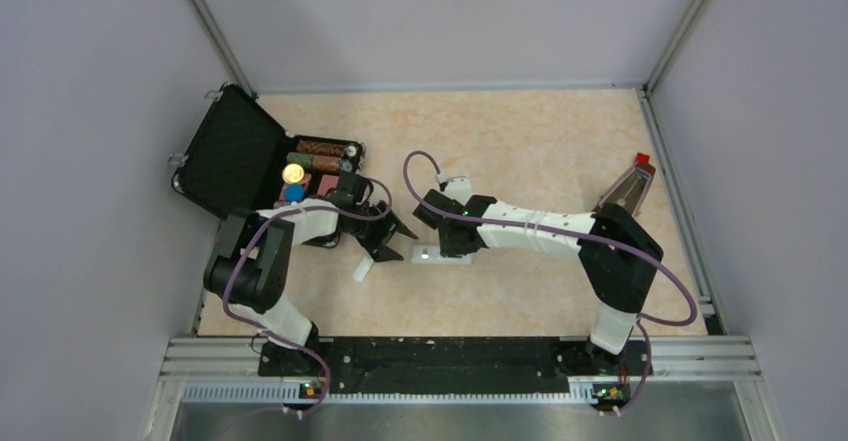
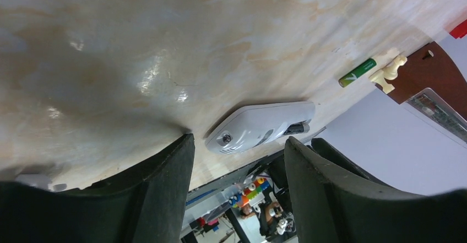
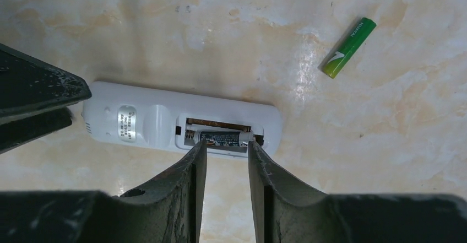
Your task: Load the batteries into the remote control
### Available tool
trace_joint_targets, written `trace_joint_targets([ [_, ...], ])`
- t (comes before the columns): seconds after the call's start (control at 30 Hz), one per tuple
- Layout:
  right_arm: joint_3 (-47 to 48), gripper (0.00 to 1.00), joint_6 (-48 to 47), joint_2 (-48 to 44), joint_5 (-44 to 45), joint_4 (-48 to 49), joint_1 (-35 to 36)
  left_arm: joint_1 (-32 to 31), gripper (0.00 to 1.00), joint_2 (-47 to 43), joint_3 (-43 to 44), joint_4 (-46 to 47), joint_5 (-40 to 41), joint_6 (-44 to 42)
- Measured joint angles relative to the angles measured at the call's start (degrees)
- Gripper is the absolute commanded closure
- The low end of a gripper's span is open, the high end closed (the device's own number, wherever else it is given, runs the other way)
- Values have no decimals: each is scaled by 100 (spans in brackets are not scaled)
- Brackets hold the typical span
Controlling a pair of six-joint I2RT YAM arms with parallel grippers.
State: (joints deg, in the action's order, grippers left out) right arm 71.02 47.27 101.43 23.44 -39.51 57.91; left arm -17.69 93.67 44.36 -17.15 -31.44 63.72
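Note:
The white remote control [image 3: 148,123] lies back up on the table with its battery bay open. The darker battery [image 3: 223,138] lies in the bay's near slot; the far slot is empty. My right gripper [image 3: 226,144] is slightly open, its tips at that battery's near side. The green battery [image 3: 348,47] lies loose on the table beyond the remote and also shows in the left wrist view [image 2: 358,72]. My left gripper [image 2: 238,144] is open and empty, just left of the remote [image 2: 259,127]. In the top view only the right [image 1: 437,236] gripper is over the remote [image 1: 440,255].
The loose white cover piece [image 1: 362,268] lies near the left gripper. An open black case [image 1: 250,156] with coloured chip rolls stands at the back left. A brown object with a red cap [image 1: 630,186] stands at the right edge.

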Motion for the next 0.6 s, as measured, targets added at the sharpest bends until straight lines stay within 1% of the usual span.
trace_joint_targets([
  [0.23, -9, 68, -116, 9, 2, 179, 0, -63, 34, 61, -2, 17, -72, 138],
  [0.47, -90, 63, -118, 26, 15, 223, 0, -81, 34, 61, -2, -4, -68, 133],
  [0.6, -131, 63, -118, 28, 31, 195, 0, -92, 33, 61, -2, -4, -68, 133],
])
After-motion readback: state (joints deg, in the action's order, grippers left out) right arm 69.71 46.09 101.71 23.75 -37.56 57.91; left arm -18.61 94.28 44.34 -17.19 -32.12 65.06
